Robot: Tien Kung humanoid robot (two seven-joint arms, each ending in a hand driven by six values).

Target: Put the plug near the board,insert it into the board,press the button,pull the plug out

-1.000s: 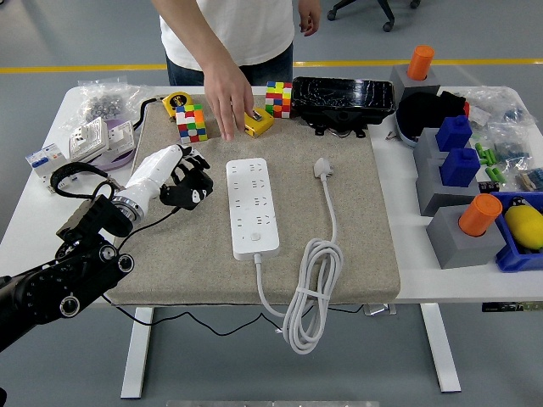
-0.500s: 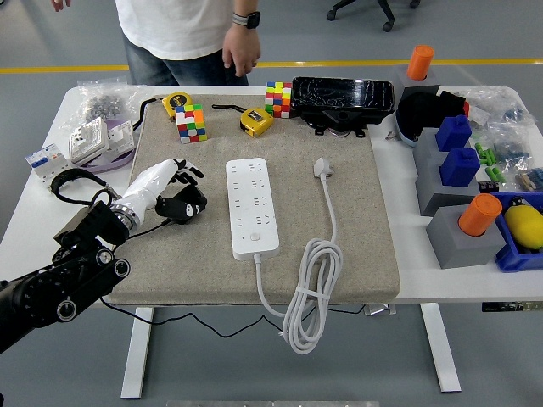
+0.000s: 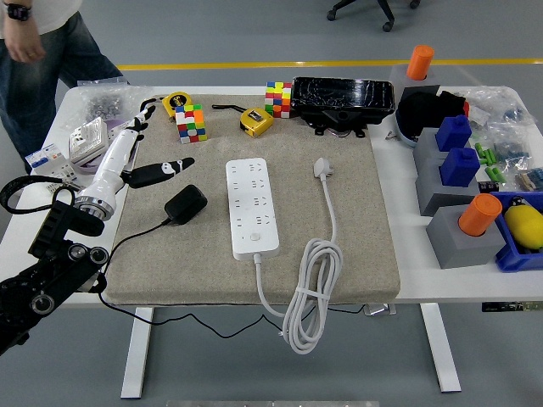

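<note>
Left hand [image 3: 136, 153] is at the mat's [image 3: 365, 246] left edge, fingers spread, gripping nothing. Black plug [image 3: 185, 204] lies free on the mat, just right of and below the hand, left of the white board [image 3: 252, 207]. No legible writing.

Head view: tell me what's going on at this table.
The robot's left hand hovers open over the mat's left edge, holding nothing. The black plug lies on the mat just left of the white power strip, not inserted. A person stands at the far left corner, touching nothing.
</note>
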